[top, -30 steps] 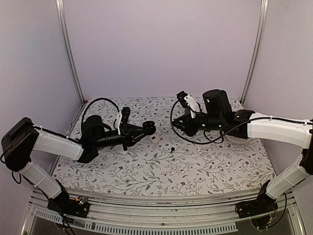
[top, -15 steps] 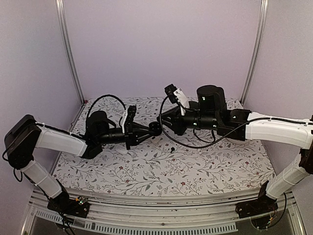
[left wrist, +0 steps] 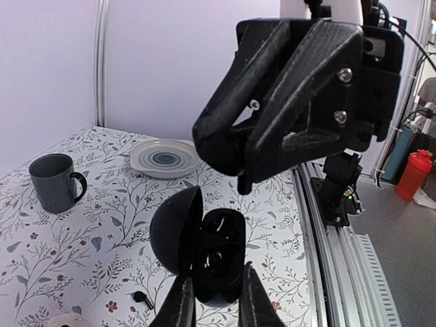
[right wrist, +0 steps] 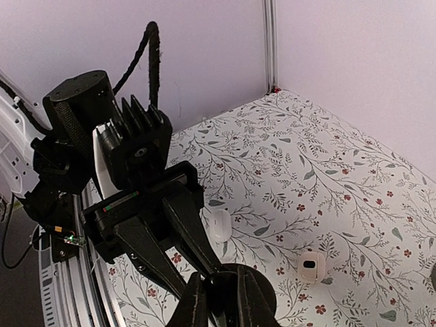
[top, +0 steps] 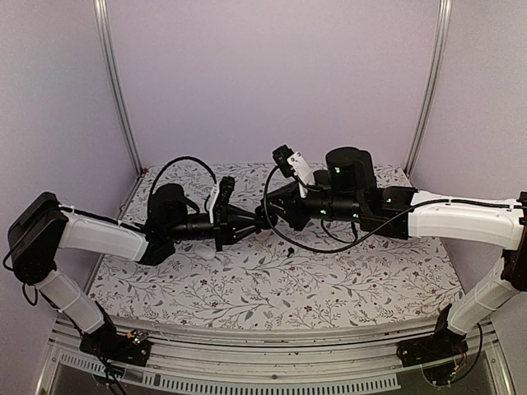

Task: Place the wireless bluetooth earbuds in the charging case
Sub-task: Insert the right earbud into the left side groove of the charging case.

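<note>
My left gripper (left wrist: 216, 281) is shut on the charging case (left wrist: 218, 255), a glossy black pebble held above the table with its lid (left wrist: 174, 235) swung open to the left. Two dark wells show inside it. My right gripper (left wrist: 242, 178) hangs just above the open case, shut on an earbud (left wrist: 242, 186), a small dark nub poking out below its tips. In the top view both grippers meet over the table's middle, left gripper (top: 252, 220) against right gripper (top: 268, 216). A second black earbud (left wrist: 142, 298) lies on the cloth, in the top view the same earbud (top: 291, 245).
A grey mug (left wrist: 54, 182) and a white plate (left wrist: 163, 158) stand on the floral cloth beyond the case. A white oval object (right wrist: 219, 223) and a small white piece with a dark spot (right wrist: 310, 266) lie below the grippers. Metal rails edge the table.
Both arms have swung toward each other. The left gripper carried the open case rightward, and the right gripper came left and up until it hangs just over the case.
</note>
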Available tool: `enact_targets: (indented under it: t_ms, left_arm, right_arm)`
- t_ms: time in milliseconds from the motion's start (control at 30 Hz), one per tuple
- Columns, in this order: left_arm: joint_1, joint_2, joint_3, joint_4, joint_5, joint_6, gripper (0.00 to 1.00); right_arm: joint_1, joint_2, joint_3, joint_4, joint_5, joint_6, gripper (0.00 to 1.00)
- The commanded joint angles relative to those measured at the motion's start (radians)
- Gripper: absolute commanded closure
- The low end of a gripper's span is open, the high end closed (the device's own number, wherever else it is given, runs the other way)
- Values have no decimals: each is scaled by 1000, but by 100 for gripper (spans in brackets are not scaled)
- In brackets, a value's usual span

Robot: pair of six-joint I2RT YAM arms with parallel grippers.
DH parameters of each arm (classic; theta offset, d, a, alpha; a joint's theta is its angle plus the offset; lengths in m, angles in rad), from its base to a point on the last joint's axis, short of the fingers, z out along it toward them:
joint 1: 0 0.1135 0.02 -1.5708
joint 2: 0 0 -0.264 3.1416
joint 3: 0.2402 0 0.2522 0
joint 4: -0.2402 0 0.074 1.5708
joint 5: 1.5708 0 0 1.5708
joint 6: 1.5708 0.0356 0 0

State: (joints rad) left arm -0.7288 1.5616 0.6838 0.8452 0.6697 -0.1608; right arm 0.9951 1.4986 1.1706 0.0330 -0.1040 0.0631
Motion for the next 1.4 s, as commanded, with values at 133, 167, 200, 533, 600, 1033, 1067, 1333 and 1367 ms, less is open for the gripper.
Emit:
enact_targets:
  t_ms: [133,167,200,533,600,1033,1067,1333,1367]
  left_arm:
    - [-9,-36,24,18,26,-34,100]
    - [-9,-37,26,20,29,-38,100]
    - [-9,-39,26,26,30,-42,100]
    - [-9,-65,14,49,25,-62,100]
    - [-9,-74,8,63,20,-69,100]
    - [-7,-108,-14,75,-17,-57,100]
    - [-7,-109,-15,75,-19,-56,100]
    - [-7,-127,-24,72,-44,-45,100]
    - [-8,-128,-24,70,-44,-43,100]
  right_arm:
    - [13,-23,-55,79,37,-2,91]
    - [13,-25,-57,83,40,-2,91]
    - [17,-26,-58,85,47,-2,91]
    - [19,-27,-74,92,49,7,90]
    - [18,-30,-82,93,58,9,90]
    - [19,-22,-82,58,66,10,88]
    - [18,-21,-83,57,62,10,87]
    - [20,-7,-74,47,41,13,87]
    - [20,-4,-72,46,38,12,87]
